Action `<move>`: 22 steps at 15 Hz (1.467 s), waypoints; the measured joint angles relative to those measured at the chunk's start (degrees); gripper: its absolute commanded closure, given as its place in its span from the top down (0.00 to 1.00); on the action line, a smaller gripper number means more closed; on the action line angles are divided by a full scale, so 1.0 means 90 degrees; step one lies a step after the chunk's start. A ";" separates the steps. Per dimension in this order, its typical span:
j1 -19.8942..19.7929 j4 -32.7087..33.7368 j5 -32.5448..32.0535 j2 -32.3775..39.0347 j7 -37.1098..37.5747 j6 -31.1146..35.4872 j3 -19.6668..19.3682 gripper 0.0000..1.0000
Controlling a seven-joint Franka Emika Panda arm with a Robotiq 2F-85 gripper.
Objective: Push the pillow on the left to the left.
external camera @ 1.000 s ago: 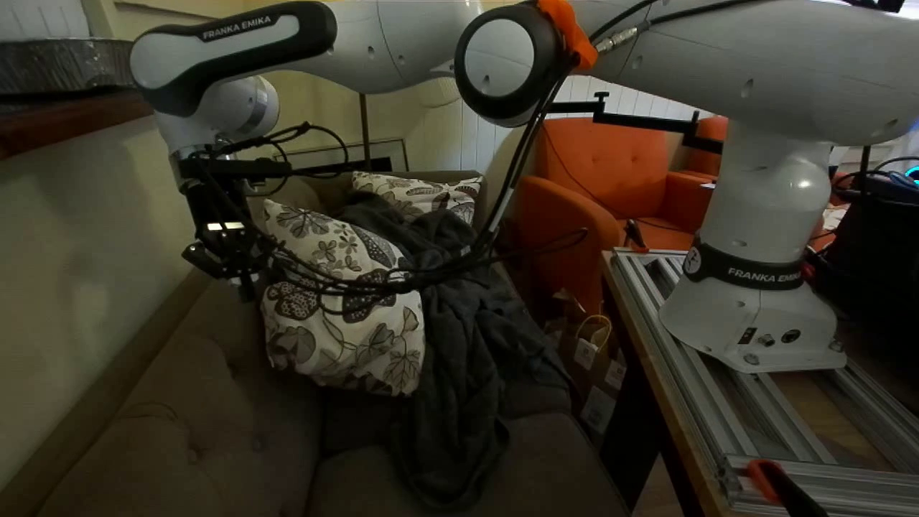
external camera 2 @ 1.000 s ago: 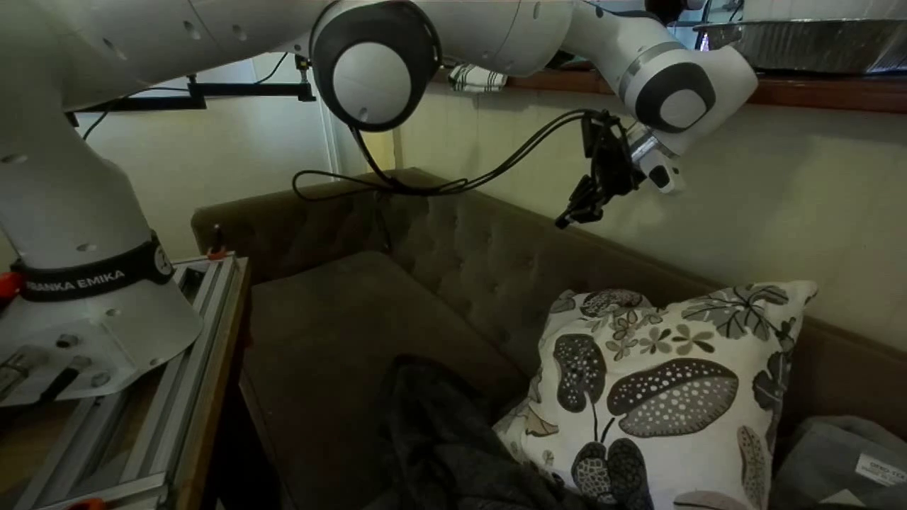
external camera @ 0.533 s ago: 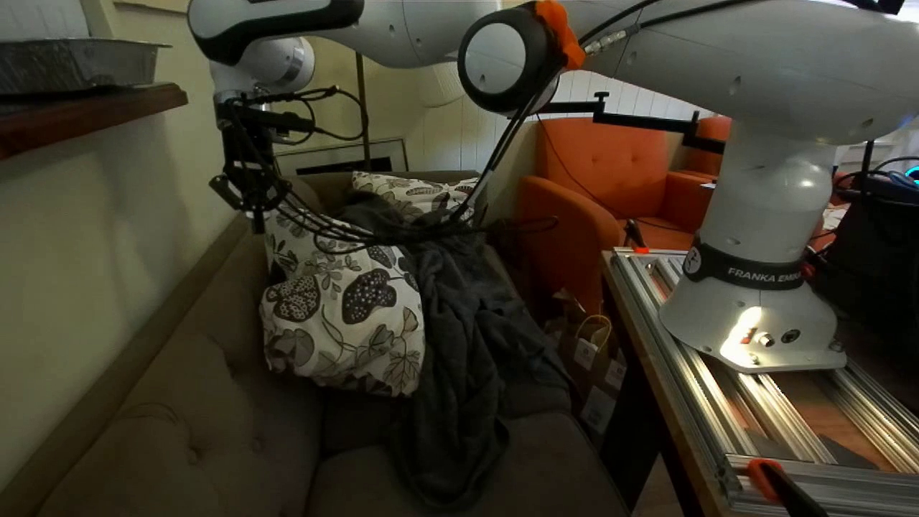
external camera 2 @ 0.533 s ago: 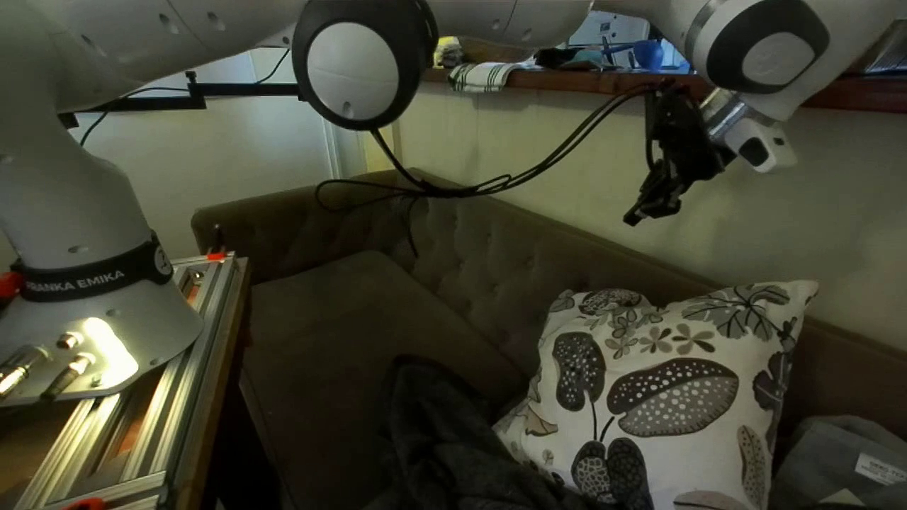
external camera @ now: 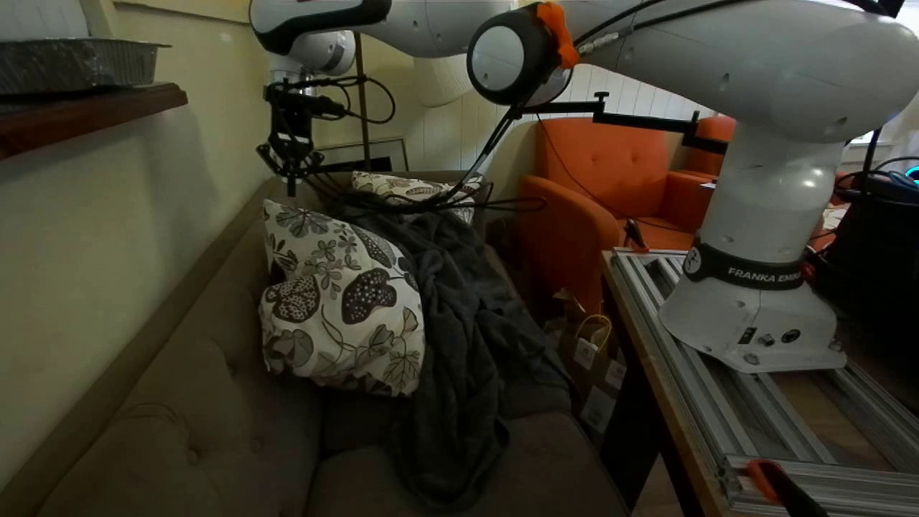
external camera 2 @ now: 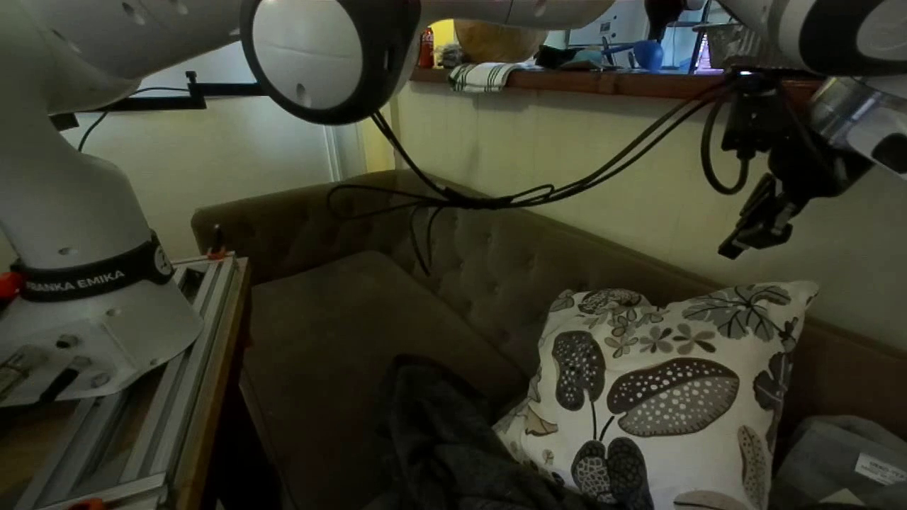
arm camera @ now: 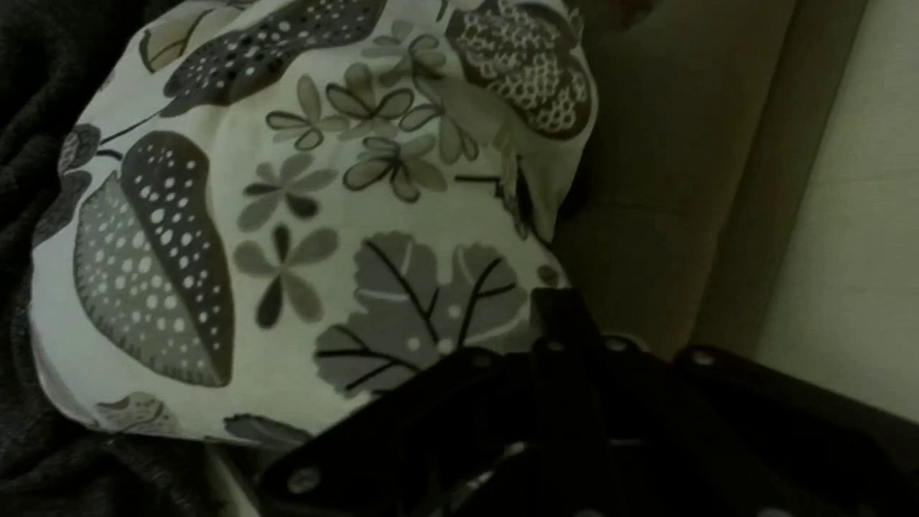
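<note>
The pillow (external camera: 341, 301) is a large cream-white cushion with dark floral motifs. It leans on the sofa back, and it also shows in an exterior view (external camera 2: 659, 375) and fills much of the wrist view (arm camera: 402, 208). My gripper (external camera: 291, 188) points down just above the pillow's far top corner in that exterior view. It also hangs above the pillow's top edge in an exterior view (external camera 2: 731, 248), apart from it. In the wrist view the gripper's fingertips (arm camera: 563, 312) are together with nothing between them, over the pillow's edge.
A dark grey blanket (external camera: 467, 316) lies beside the pillow. A smaller patterned cushion (external camera: 416, 188) stands behind. The sofa back (external camera: 208, 337) runs along the wall. A wooden shelf (external camera: 93, 115) with a foil tray (external camera: 86, 64) juts from the wall. A grey bag (external camera 2: 847, 453) lies beside the pillow.
My gripper has moved along the sofa back past the pillow's top, toward its far corner, rising a little. It stays shut. The pillow has not visibly moved.
</note>
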 measured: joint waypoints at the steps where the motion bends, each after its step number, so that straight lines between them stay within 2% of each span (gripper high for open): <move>1: -0.0073 -0.0023 -0.0001 0.0063 0.0104 0.0182 -0.0101 0.00; 5: -0.0320 -0.0282 -0.0009 0.0464 0.0503 0.1209 -0.0523 0.00; 9: -0.0430 -0.0250 -0.0044 0.0997 0.0903 0.1925 -0.0856 0.00; 15: -0.0470 -0.0461 -0.0126 0.1313 0.1363 0.2596 -0.1105 0.00; 18: -0.0475 -0.0575 -0.0107 0.1319 0.1476 0.2570 -0.1035 0.00; 22: -0.0533 -0.0508 0.0048 0.1279 0.1497 0.1738 -0.0638 0.00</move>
